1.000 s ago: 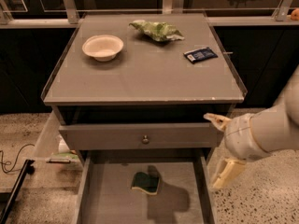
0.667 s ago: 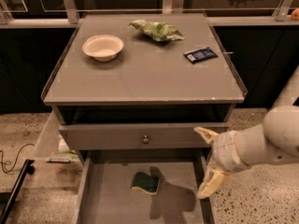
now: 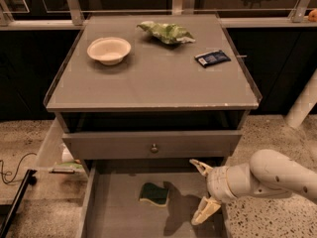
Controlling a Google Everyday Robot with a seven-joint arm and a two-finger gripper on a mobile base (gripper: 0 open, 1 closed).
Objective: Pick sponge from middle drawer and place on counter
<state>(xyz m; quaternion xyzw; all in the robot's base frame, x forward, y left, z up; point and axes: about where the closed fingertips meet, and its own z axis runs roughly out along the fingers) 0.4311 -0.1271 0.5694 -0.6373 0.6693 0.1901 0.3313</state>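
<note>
Since a second ago the gripper [image 3: 198, 190] has moved downward and now hangs over the right side of the middle drawer [image 3: 116, 209], fingers spread apart and holding nothing. Sponge [image 3: 154, 194]: flat on the drawer floor, just left of the gripper, not touched. Counter [image 3: 153, 83]: bowl [image 3: 109, 49] near the back-left corner, green wrapper [image 3: 166, 32] at the back edge, blue packet [image 3: 212, 58] near the right edge.

Near end of middle drawer [image 3: 119, 216], claw [image 3: 193, 192] over its right side
</note>
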